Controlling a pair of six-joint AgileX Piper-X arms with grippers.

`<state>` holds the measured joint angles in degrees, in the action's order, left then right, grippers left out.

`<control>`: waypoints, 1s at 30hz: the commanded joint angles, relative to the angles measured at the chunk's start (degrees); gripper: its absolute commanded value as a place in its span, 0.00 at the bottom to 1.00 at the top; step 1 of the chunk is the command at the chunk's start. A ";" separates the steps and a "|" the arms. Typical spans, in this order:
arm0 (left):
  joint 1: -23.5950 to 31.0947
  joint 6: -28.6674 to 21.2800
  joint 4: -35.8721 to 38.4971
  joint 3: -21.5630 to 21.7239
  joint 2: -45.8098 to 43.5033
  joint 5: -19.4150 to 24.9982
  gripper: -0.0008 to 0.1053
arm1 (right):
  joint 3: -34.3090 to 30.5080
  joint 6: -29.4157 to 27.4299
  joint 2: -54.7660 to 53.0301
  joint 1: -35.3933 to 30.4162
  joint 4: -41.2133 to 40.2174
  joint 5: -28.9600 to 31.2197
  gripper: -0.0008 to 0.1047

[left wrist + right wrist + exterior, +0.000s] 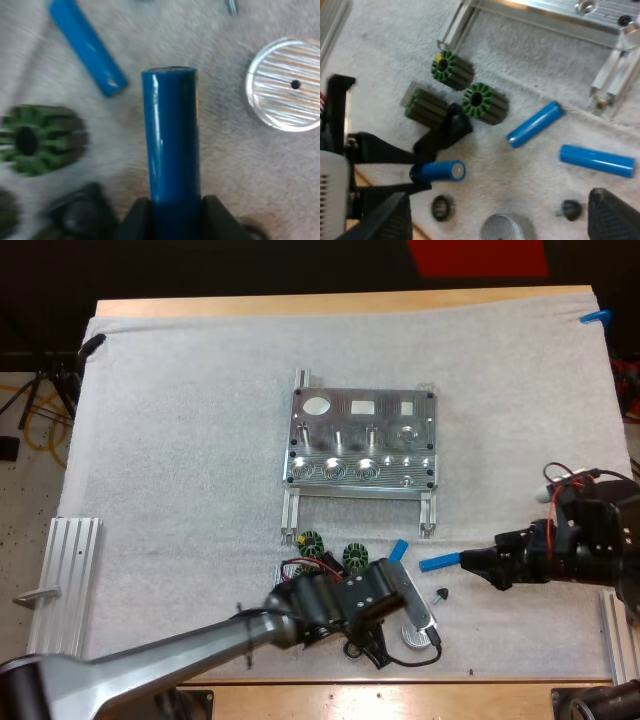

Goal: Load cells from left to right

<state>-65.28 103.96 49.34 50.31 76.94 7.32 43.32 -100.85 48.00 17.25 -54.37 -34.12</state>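
The metal fixture (pixel 360 440) stands mid-mat. My left gripper (pixel 388 588) hovers low over the mat in front of it, shut on a blue cell (pixel 172 140) that sticks out from between the fingers (pixel 215 220); the held cell (pixel 437 171) also shows from the right arm's side. Two loose blue cells (pixel 398 551) (pixel 440 562) lie on the mat just right of it (pixel 535 124) (pixel 597 160). My right gripper (pixel 478 564) is at the end of the nearer loose cell, open, its fingers (pixel 615 215) standing wide apart and touching nothing.
Several green-and-dark ribbed parts (pixel 330 552) (pixel 485 102) lie left of the cells. A round metal disc (pixel 413 637) (pixel 285 82), a dark ring (pixel 441 207) and a small dark knob (pixel 440 594) lie near the front edge. Aluminium rails (pixel 65 580) sit at the left.
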 commanded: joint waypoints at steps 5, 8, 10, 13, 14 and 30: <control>-0.18 -7.31 0.16 0.40 -6.72 1.98 0.01 | 2.03 2.15 1.07 0.10 3.34 -8.94 0.67; -0.04 -9.86 0.05 0.40 -9.19 1.98 0.01 | 2.28 2.15 1.04 0.10 3.20 -10.55 0.67; -0.04 -11.73 -0.09 0.40 -10.33 1.98 0.01 | 2.28 2.04 1.04 0.10 2.68 -11.90 0.67; -0.04 -13.93 -1.02 0.40 -10.98 1.87 0.01 | 2.28 2.03 1.04 0.39 2.71 -14.30 0.67; -0.04 -14.10 -1.37 0.40 -10.96 1.80 0.01 | 2.28 2.13 1.04 0.59 2.71 -14.37 0.67; -0.04 -14.41 -4.54 0.40 -10.96 0.64 0.01 | 2.00 4.74 3.02 10.88 6.17 -9.69 0.67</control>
<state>-65.28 89.67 45.94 50.31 66.36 7.88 45.11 -96.18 50.24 27.61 -49.51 -43.93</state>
